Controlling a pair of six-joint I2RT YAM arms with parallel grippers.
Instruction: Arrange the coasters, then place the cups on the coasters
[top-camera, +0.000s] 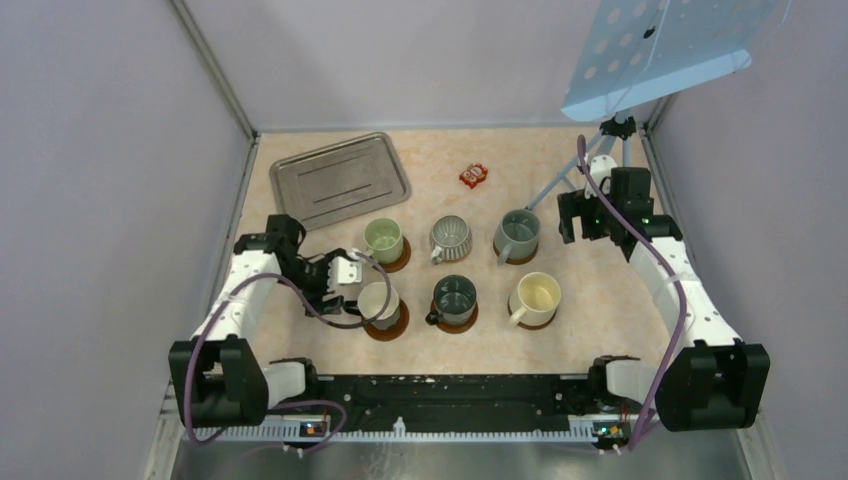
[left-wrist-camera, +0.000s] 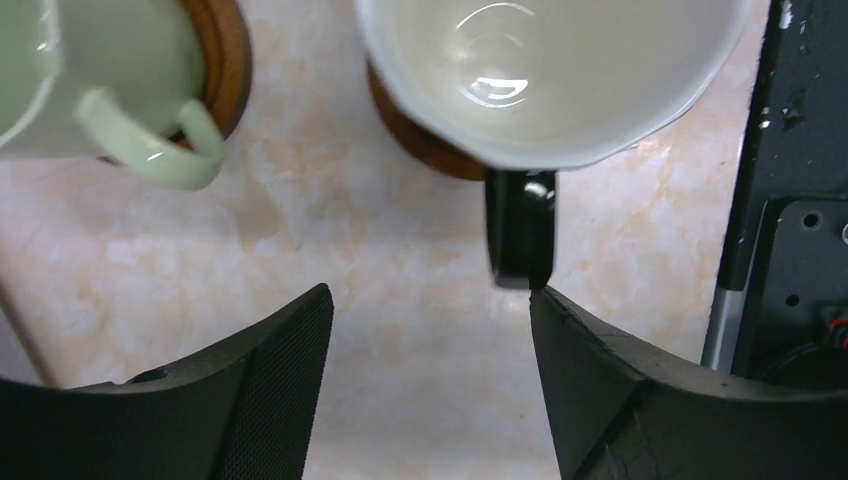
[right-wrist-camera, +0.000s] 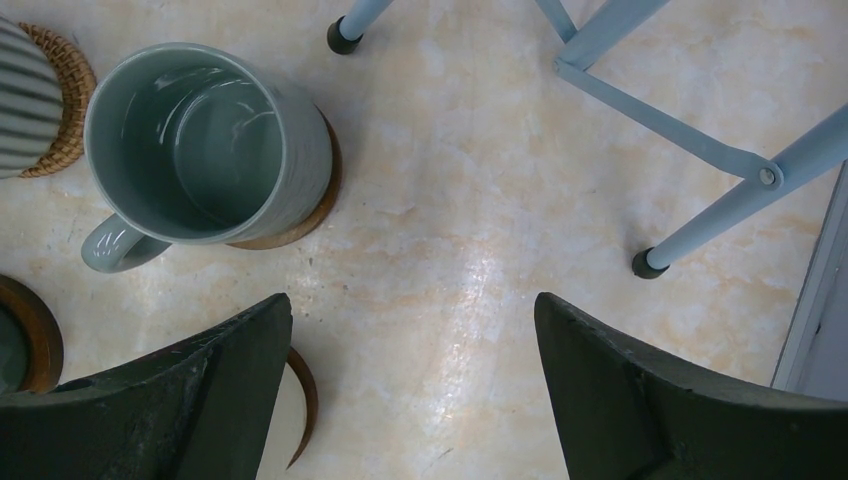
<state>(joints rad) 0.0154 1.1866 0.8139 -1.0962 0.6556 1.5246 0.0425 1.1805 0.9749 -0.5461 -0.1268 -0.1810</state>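
Six cups stand on coasters in two rows of three. At the back are the pale green cup, the ribbed grey cup and the grey-blue cup. In front are the white cup with a black handle, the dark grey-green cup and the cream cup. My left gripper is open just behind the white cup's handle, which its right fingertip almost touches. That cup rests on a brown coaster. My right gripper is open over bare table, to the right of the grey-blue cup.
A metal tray lies at the back left and a small red packet at the back centre. Blue tripod legs stand close to my right gripper, under a perforated blue panel. Walls close in both sides.
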